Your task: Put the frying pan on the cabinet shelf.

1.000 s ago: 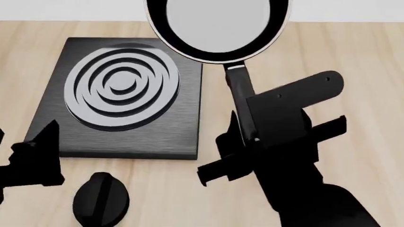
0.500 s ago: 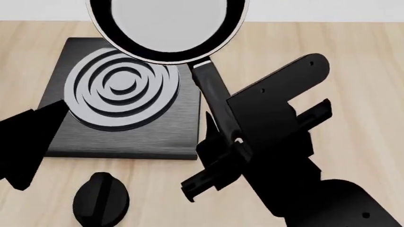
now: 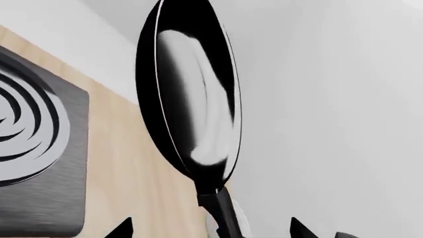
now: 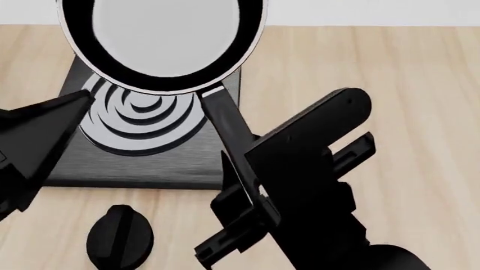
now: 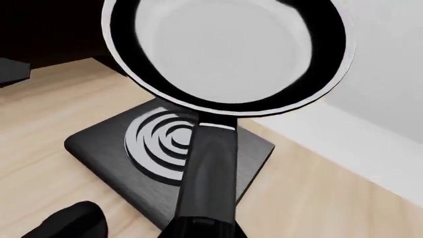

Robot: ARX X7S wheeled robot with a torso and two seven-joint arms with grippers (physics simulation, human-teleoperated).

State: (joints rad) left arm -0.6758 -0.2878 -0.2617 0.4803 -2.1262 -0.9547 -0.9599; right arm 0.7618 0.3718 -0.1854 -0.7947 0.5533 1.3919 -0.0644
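The frying pan [image 4: 161, 39] hangs in the air over the far part of the square black plate, its grey inside facing the head camera and its black handle [image 4: 229, 132] slanting down into my right gripper [image 4: 248, 194]. That gripper is shut on the handle. In the right wrist view the pan [image 5: 225, 49] fills the top and the handle [image 5: 208, 173] runs into the right gripper [image 5: 201, 229]. My left gripper [image 4: 37, 140] hovers at the left, apart from the pan. The left wrist view shows the pan [image 3: 191, 99] edge-on, and the left gripper [image 3: 211, 233] is open and holds nothing. The dark cabinet shows at the upper left of the right wrist view.
A square black plate [image 4: 143, 163] with concentric grey rings lies on the wooden table [image 4: 405, 84] under the pan. A black knob-like object [image 4: 120, 236] sits near the table's front edge. A white wall [image 4: 375, 11] runs along the back.
The right gripper has carried the pan to the left, over the ringed plate. The left gripper has come up and in from the left edge.
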